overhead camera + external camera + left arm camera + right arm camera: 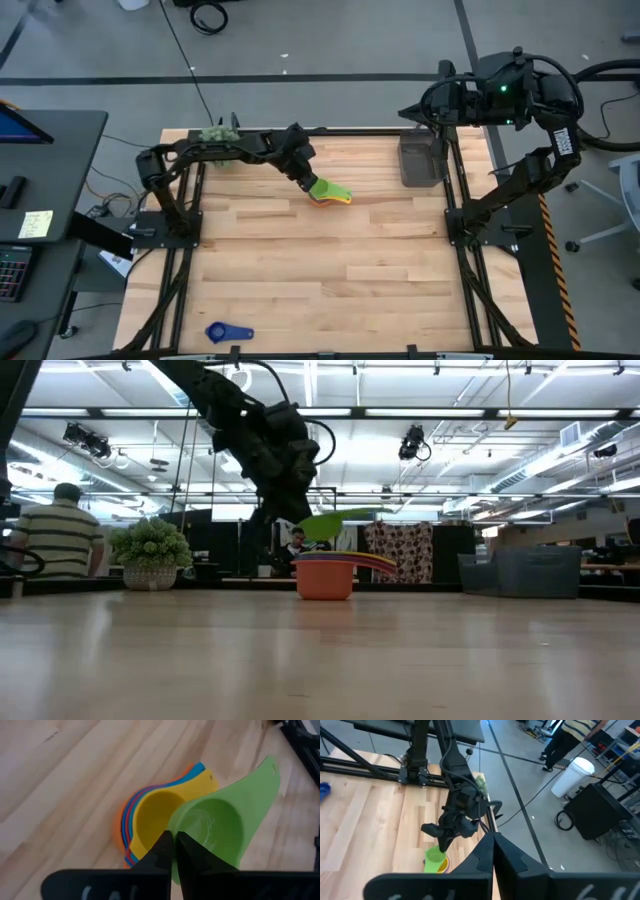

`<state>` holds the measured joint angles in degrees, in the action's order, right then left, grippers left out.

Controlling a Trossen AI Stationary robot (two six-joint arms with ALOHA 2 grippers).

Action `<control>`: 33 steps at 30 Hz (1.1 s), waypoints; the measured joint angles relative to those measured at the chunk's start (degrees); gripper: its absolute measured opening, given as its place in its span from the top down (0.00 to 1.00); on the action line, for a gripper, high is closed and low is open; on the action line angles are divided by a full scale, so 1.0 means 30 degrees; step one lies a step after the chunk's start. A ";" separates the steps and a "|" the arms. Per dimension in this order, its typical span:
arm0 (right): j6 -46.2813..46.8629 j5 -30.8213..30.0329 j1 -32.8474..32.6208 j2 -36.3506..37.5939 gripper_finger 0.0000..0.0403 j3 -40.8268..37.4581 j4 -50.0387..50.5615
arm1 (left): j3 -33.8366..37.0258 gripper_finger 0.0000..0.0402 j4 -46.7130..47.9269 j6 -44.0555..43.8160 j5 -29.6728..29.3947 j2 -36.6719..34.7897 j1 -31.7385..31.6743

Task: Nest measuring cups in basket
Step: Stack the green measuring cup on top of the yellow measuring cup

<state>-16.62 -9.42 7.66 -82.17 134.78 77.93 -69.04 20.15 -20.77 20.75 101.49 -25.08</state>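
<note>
A stack of nested measuring cups point(340, 197) stands on the table's middle: an orange bowl point(325, 580) at the bottom, with red, blue and yellow point(155, 815) inside it. My left gripper point(303, 172) is shut on a green measuring cup point(220, 825) just above this stack point(335, 525). Another blue cup point(228, 332) lies alone by the near edge. The dark grey basket point(418, 163) rests on the far right of the table. My right gripper point(493, 845) is shut on nothing and held high over the far right corner. My left gripper pinches the rim of the green cup's bowl point(173, 826) on the side opposite the handle, one finger inside the bowl and one outside. The fingers point(161, 851) slant down from above and from the table's left. The cup is tilted over the stack, its handle point(365, 513) pointing right.
A fuzzy green plant ball in a pot point(218, 133) sits at the far left edge, close to the left arm. Bare wood lies between the stack and the basket. People show in the room beyond the table point(60, 535).
</note>
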 joint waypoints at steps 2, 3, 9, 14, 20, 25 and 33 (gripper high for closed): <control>-0.0021 -0.0002 0.0168 0.0000 0.98 0.0000 0.0032 | 0.0000 0.97 -0.0246 -0.0198 0.0009 0.0242 -0.0064; -0.0115 0.0004 0.0276 0.0000 0.98 0.0000 0.0044 | -0.0002 0.97 -0.0388 -0.0331 0.0007 0.0372 -0.0114; -0.0367 0.0004 0.0809 0.0000 0.97 0.0000 0.0058 | 0.0007 0.97 -0.0351 -0.0213 -0.0045 0.0782 -0.0489; -0.0381 0.0011 0.1243 0.0000 0.97 0.0000 0.0073 | 0.0000 0.95 -0.0538 0.0234 -0.0173 0.0882 -0.0517; -0.0517 0.0011 0.1734 0.0000 0.97 0.0000 0.0080 | 0.0000 0.88 -0.0511 0.0297 -0.0188 0.0882 -0.0510; -0.0517 0.0018 0.2151 0.0000 0.97 0.0000 0.0080 | 0.0000 0.87 -0.0507 0.0315 -0.0188 0.0882 -0.0508; -0.0457 0.0026 0.2598 0.0007 0.96 0.0000 0.0087 | 0.0000 0.87 -0.0007 0.0212 -0.0188 0.0882 -0.0532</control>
<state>-17.99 -9.34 15.45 -82.15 134.78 78.19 -69.04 20.13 -20.13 20.18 104.14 -26.68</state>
